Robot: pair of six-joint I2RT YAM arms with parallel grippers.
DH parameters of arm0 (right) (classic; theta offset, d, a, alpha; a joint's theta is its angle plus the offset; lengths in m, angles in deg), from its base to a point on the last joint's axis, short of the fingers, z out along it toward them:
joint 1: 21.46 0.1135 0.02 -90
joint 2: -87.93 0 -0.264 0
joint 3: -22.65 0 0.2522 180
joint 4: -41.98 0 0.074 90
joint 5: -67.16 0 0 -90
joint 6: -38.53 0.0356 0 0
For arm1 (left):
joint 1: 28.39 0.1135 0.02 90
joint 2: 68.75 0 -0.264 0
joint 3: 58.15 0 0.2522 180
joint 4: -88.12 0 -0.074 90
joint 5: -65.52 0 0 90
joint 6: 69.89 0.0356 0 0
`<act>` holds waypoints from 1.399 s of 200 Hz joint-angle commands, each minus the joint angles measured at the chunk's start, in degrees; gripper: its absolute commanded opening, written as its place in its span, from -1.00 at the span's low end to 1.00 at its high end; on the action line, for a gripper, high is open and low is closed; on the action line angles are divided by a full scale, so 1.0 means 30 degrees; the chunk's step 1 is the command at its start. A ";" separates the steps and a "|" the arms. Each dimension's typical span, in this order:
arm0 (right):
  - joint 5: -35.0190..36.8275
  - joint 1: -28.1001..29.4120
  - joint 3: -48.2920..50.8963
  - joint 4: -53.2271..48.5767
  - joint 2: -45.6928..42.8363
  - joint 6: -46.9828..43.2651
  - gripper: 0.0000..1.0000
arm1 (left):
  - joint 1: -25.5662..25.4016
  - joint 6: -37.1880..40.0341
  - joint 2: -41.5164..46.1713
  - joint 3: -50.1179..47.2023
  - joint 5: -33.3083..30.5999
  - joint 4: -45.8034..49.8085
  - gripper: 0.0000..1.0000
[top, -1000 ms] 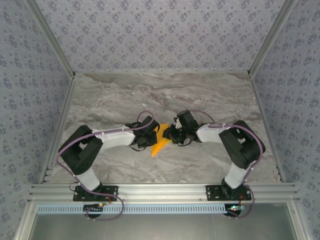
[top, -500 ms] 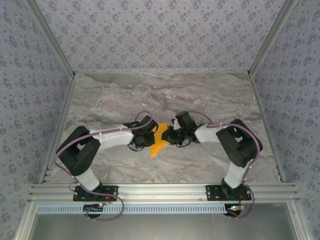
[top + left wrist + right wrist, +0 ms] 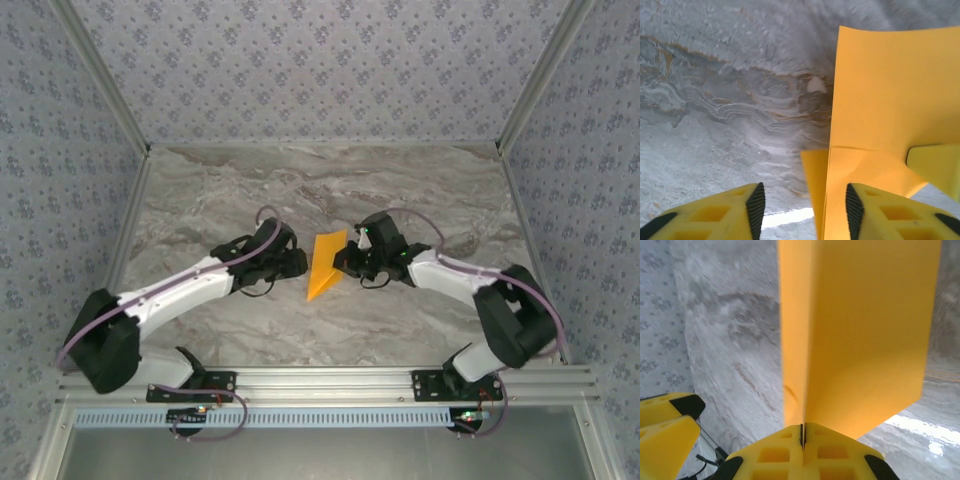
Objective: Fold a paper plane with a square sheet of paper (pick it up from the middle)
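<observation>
Mid-fold, apparently: right pincer (image 3: 803,432) clamped on creased paper (image 3: 865,330); left pincer (image 3: 804,212) apart (holding nothing). Next, likely: left regrips free edge.

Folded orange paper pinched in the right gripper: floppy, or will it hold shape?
Probably holds shape: the paper stands straight up from the shut right gripper, likely stiffened by its crease. It looks thin and light, so a push would probably bend or crumple it.
</observation>
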State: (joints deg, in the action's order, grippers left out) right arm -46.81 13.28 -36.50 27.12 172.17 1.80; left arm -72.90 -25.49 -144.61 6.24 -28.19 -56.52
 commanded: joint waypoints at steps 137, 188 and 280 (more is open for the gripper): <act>0.4477 -0.0260 -0.0926 -0.3465 -0.0672 0.5705 -1.00 | -0.3127 0.8258 0.0834 -0.4536 -0.0138 -0.9679 0.93; 0.2535 -0.1571 -0.1089 -0.3839 0.1083 0.7521 -1.00 | -0.3785 1.1623 -0.2019 -0.4239 -0.0063 -1.2084 0.82; 0.0106 -0.2599 -0.2179 -0.5950 0.2623 0.7845 -1.00 | -0.4458 1.4768 -0.6981 -0.2943 -0.0892 -1.6000 0.65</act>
State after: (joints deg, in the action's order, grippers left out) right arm -44.25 6.13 -40.80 13.06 179.26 24.25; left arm -85.38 14.97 -163.14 -5.21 -29.80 -99.53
